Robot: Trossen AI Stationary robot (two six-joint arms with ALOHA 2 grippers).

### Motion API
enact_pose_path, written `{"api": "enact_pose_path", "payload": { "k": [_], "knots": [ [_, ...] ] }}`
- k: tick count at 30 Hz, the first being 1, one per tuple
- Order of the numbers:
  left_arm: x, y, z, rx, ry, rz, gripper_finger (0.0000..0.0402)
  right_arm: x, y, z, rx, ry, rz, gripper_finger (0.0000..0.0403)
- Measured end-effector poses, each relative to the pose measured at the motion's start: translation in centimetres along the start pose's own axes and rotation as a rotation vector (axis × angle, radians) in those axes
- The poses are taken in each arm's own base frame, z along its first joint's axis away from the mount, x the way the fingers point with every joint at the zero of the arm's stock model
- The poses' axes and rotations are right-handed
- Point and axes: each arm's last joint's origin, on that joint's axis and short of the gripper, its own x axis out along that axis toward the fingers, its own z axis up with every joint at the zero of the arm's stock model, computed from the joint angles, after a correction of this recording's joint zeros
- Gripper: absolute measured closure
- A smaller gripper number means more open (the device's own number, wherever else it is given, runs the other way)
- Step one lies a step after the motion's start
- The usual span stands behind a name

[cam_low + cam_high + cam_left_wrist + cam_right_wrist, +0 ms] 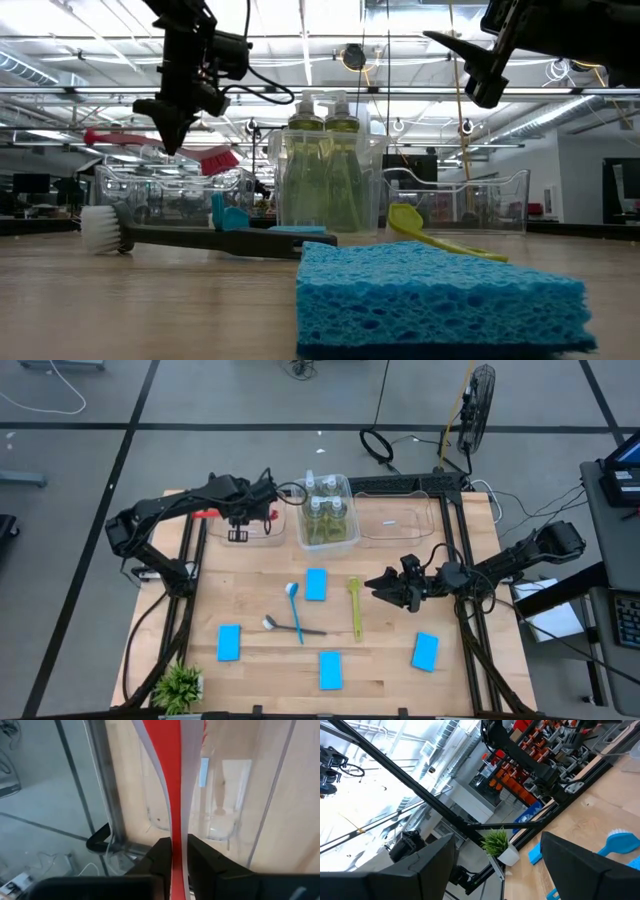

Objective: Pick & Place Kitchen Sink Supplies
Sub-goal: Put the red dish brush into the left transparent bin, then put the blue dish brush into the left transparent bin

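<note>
Step in hand, as judged: the red brush (pixel 160 143) is being placed into the left clear bin (pixel 262 532), upper left of the high view. The left gripper (pixel 238 520) is held over that bin, fingers clamped on the brush's red-and-white handle, seen squeezed between them in the left wrist view (pixel 176 795).

The four bottles (pixel 326 508) are seen standing in the middle bin (pixel 303 530), upper centre. The right bin (pixel 430 520) appears to hold nothing.

Still on the table (pixel 250 590): the blue brush (pixel 295 610), grey brush (pixel 290 627), yellow-green brush (pixel 355 606) and four sponges, one at (pixel 316 583).

The right gripper (pixel 388 588) is held above the table at centre right, fingers apart, nothing held.

Next move, as judged: the red brush is to be lowered inside the bin walls before release.

No brand, label or writing can be read.
</note>
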Motion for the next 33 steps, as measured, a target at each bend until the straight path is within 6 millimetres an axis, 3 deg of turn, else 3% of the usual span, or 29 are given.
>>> {"api": "enact_pose_path", "payload": {
  "k": [5,15,20,24,28,33],
  "knots": [
    [0.0,-0.1,0.1,-0.001,-0.018,-0.028,0.0321,0.0,0.0,0.0,0.0,0.0,0.0,0.0124],
    [0.0,-0.1,0.1,-0.016,-0.022,-0.036,0.0315,0.0,0.0,0.0,0.0,0.0,0.0,0.0124],
    [-0.3,-0.1,-0.3,-0.061,0.043,0.06,0.0315,0.0,0.0,0.0,0.0,0.0,0.0,0.0124],
    [-2.2,0.0,-1.2,-0.119,0.059,0.092,0.0314,0.0,0.0,0.0,0.0,0.003,0.002,0.0124],
    [-5.5,-0.1,-2.3,-0.305,-0.015,0.076,0.0314,0.0,0.0,0.0,0.0,0.003,0.002,0.0124],
    [-9.0,-1.2,-2.8,-0.652,-0.195,-0.159,0.0314,0.0,0.0,0.0,0.0,0.004,0.003,0.0124]
  ]
}}
